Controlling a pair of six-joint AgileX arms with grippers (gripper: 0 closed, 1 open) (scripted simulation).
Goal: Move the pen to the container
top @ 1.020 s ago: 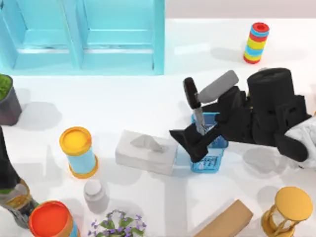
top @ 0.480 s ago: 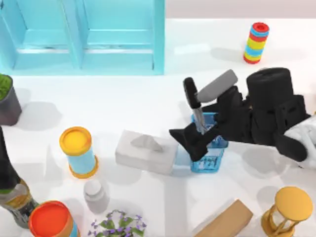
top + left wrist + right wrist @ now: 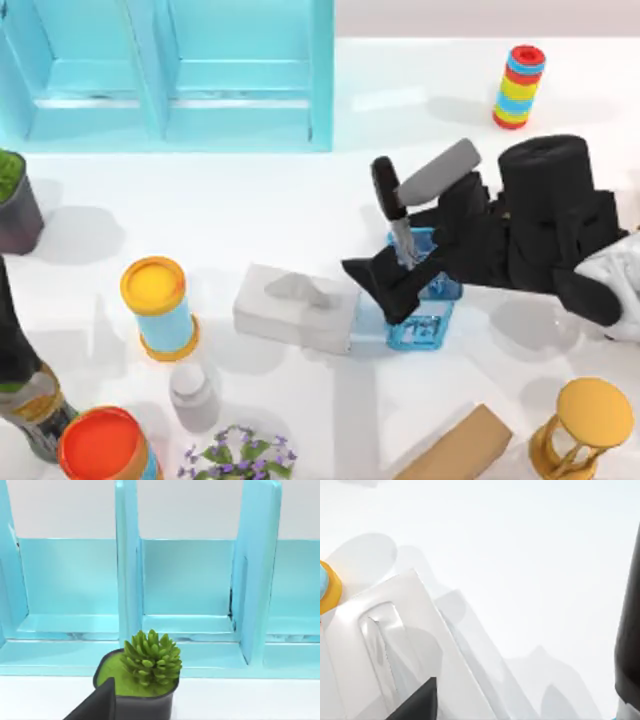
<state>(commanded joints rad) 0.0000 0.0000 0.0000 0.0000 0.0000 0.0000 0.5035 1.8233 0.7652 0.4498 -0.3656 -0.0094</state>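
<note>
1. White worktop [image 3: 280, 200] carries everything, with a turquoise shelf unit [image 3: 170, 70] along its far edge.
2. Landmark: a small blue basket [image 3: 425, 300] sits right of the worktop's middle.
3. Just left of the basket lies a white tissue box [image 3: 297, 307], almost touching it.
4. The pen [image 3: 393, 208] stands tilted in the basket, its light barrel reaching down inside and its black cap leaning up and away toward the shelf unit.
5. The right end effector [image 3: 400, 285] hangs over the basket's left part, with the right arm stretching away to the basket's right; its fingers sit next to the pen's barrel, and whether they grip or stand apart cannot be told.
6. Farther left of the basket, past the tissue box, stands a can with a yellow lid [image 3: 157, 305].
7. Well beyond the basket, toward the far right, is a striped ring stack [image 3: 519, 86].
8. The left arm is parked far to the basket's left; its wrist view faces a potted succulent [image 3: 147, 672] before the shelf unit, and one dark fingertip [image 3: 97, 705] shows.
</note>
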